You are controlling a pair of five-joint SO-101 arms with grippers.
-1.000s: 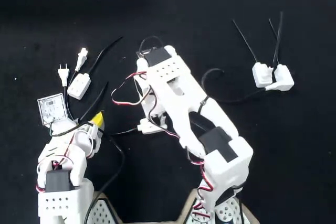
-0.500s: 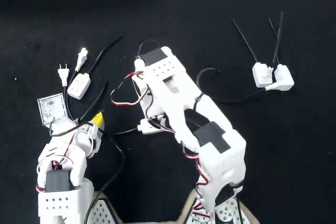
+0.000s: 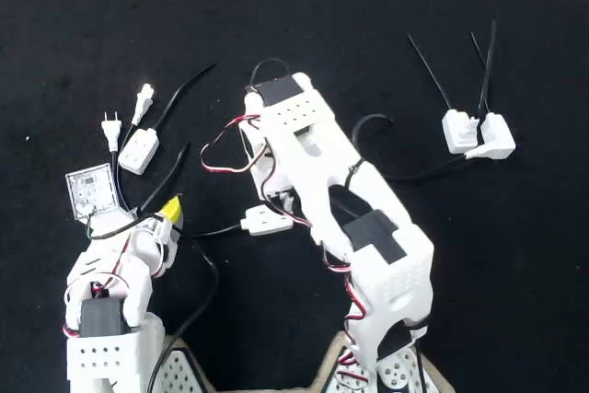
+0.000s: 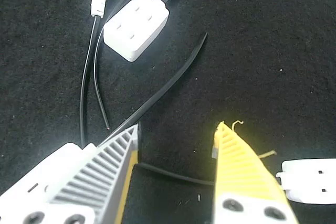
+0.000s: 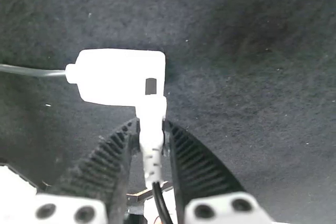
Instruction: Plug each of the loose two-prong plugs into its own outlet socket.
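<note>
R fingers (image 5: 118, 153) clamped on plug (image 5: 151, 113) touching outlet socket (image 5: 113, 77); L fingers (image 4: 239, 163) apart over table (image 4: 268, 51).

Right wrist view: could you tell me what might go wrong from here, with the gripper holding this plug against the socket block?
1. The socket block lies loose, and the open left gripper is not bracing it, so a push may slide it away.
2. The plug, clamped in the right gripper, meets the block with its prongs hidden; they may be misaligned and jam.
</note>
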